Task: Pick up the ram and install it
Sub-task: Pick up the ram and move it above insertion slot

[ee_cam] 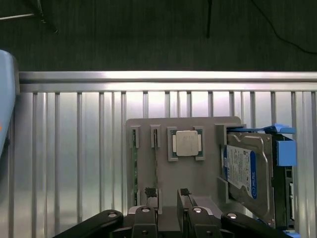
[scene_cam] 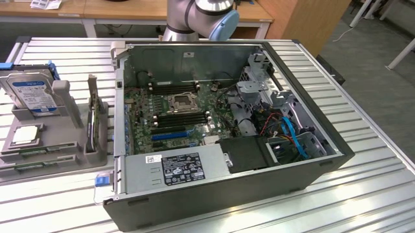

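Two ram sticks stand on edge in slots of a grey holder (ee_cam: 188, 173); they show as thin green strips, one (ee_cam: 133, 163) at the holder's rim and one (ee_cam: 156, 148) beside it. In the exterior view the ram (scene_cam: 38, 148) lies low in the holder (scene_cam: 65, 145) at the exterior view's left, beside the open computer case (scene_cam: 259, 194). My gripper (ee_cam: 167, 193) hovers above the holder, open, with nothing between its fingers. One fingertip (ee_cam: 150, 192) sits over the end of the inner stick. The arm (scene_cam: 198, 17) rises behind the case.
The holder also carries a square silver CPU (ee_cam: 187, 144), a hard drive (ee_cam: 242, 173) in a blue bracket, and an upright card (scene_cam: 96, 121). Inside the case, black memory slots (scene_cam: 181, 119) flank the CPU socket (scene_cam: 180, 103). The power supply (scene_cam: 175, 170) fills the near side.
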Controlling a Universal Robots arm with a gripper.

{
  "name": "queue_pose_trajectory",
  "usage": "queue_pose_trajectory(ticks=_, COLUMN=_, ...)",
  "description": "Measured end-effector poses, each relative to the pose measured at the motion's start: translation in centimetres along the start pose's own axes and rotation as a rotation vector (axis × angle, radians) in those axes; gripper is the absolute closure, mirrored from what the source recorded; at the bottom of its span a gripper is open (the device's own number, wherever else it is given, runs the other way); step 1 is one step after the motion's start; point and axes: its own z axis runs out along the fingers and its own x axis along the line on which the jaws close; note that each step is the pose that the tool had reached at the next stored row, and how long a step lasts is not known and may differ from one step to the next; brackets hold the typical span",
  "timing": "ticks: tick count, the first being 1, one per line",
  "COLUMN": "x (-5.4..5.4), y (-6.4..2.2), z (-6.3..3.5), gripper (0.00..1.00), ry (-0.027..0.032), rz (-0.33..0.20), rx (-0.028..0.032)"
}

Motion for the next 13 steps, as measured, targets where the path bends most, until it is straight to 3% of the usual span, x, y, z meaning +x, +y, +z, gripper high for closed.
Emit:
queue_pose_trajectory(ticks=4, x=0.0, y=-0.04, z=0.88, gripper=0.71, ry=0.0, rz=0.0, rx=0.0001)
queue_pose_trajectory(ticks=13, x=0.1, y=-0.08, z=1.64, gripper=0.71, ry=-0.0001, rz=0.0, rx=0.0)
